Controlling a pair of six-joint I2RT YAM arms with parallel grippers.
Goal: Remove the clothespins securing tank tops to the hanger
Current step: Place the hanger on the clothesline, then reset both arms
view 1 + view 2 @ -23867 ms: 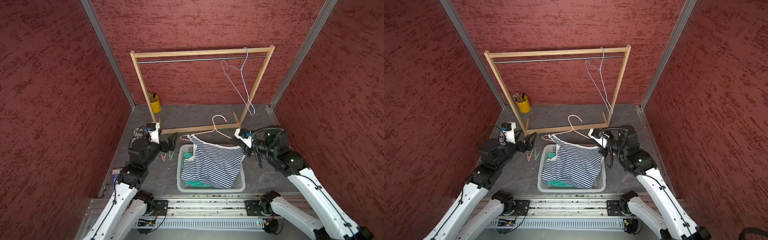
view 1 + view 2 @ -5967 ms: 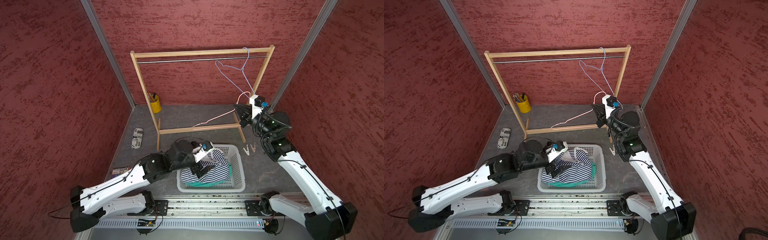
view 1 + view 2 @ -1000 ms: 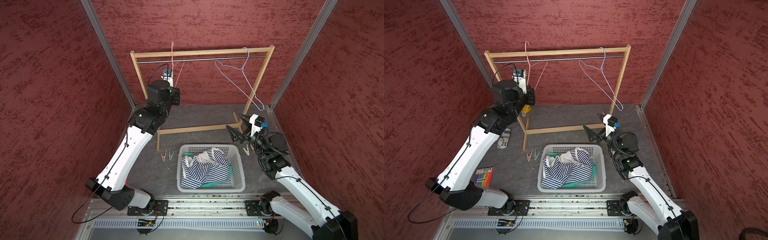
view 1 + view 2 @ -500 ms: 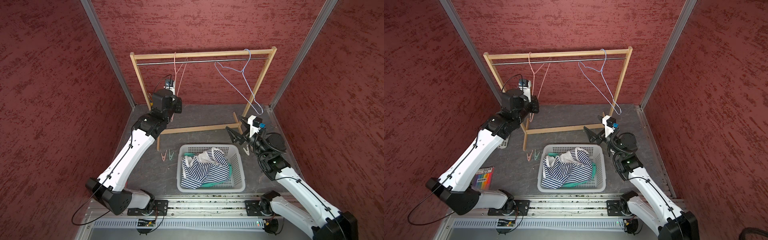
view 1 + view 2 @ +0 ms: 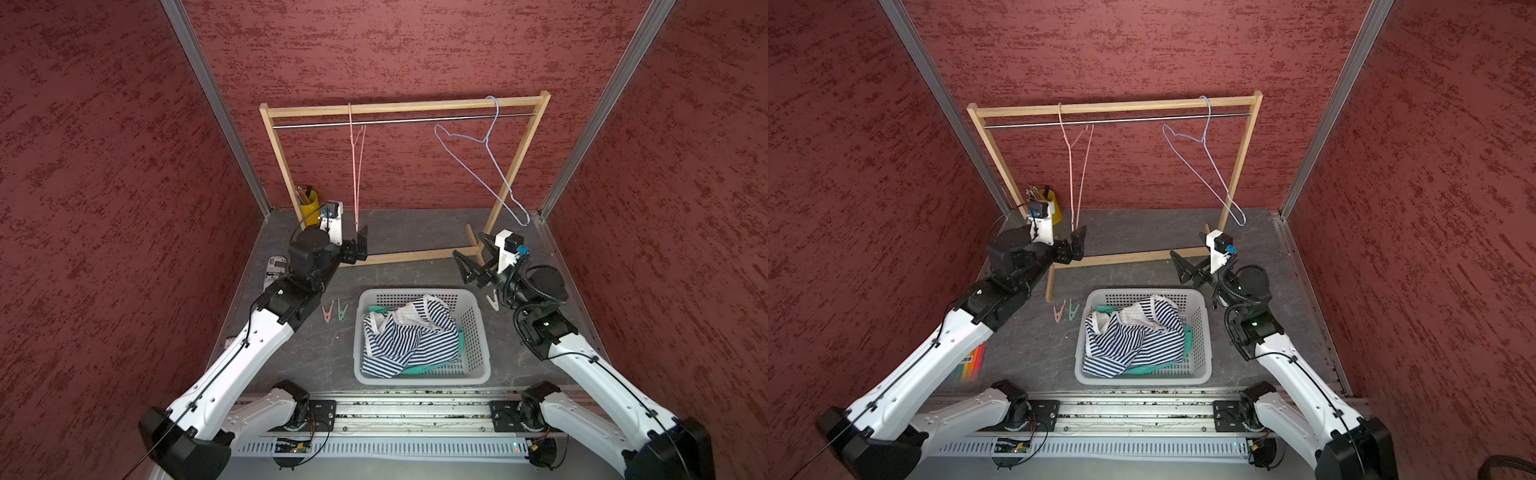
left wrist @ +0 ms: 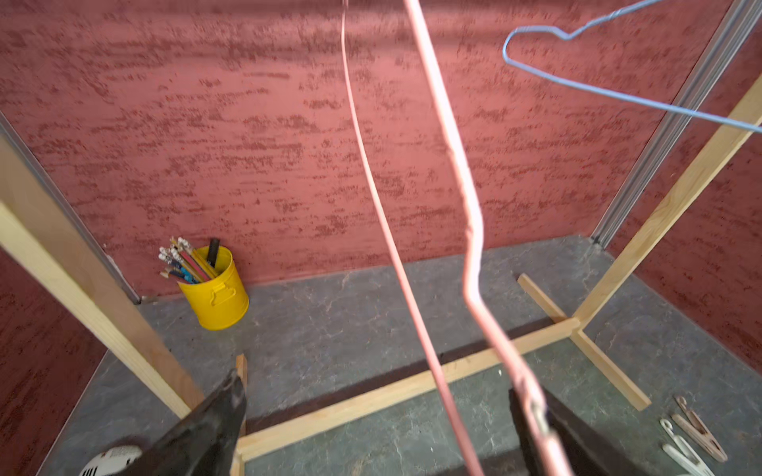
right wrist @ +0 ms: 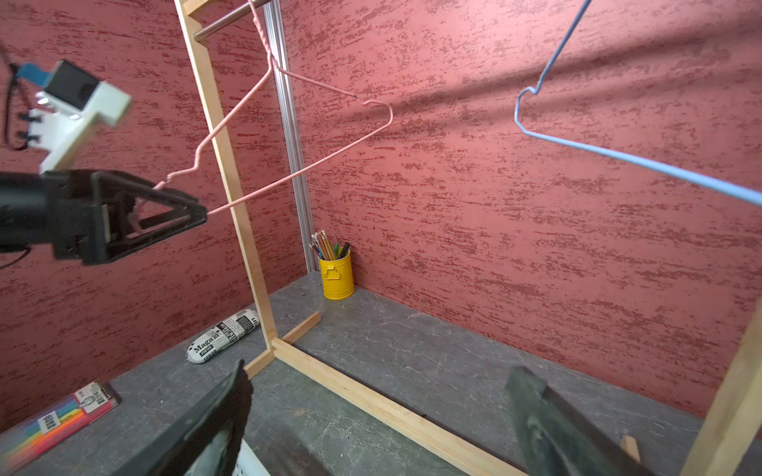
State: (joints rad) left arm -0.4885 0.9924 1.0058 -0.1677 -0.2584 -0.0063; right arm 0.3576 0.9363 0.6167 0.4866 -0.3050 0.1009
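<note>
The pink wire hanger (image 5: 355,166) hangs bare from the rack's rail. Its lower end lies between the jaws of my open left gripper (image 5: 358,246), and one wire rests against a finger (image 6: 532,416). The striped tank top (image 5: 409,332) lies crumpled over the teal one (image 5: 432,366) in the white basket (image 5: 482,370). A pink clothespin (image 5: 327,312) and a green one (image 5: 342,309) lie on the floor left of the basket; a white one (image 5: 492,300) lies to its right. My right gripper (image 5: 467,266) hovers open and empty behind the basket's right corner.
A wooden rack (image 5: 403,107) spans the back, with a blue wire hanger (image 5: 490,166) at its right end. A yellow pencil cup (image 5: 309,203) stands by its left post. A newsprint pouch (image 5: 274,270) and a rainbow marker pack (image 5: 971,361) lie at left.
My left gripper went from shut on the pink hanger to open and came down lower; the hanger now hangs on the rail. The right arm has barely moved.
</note>
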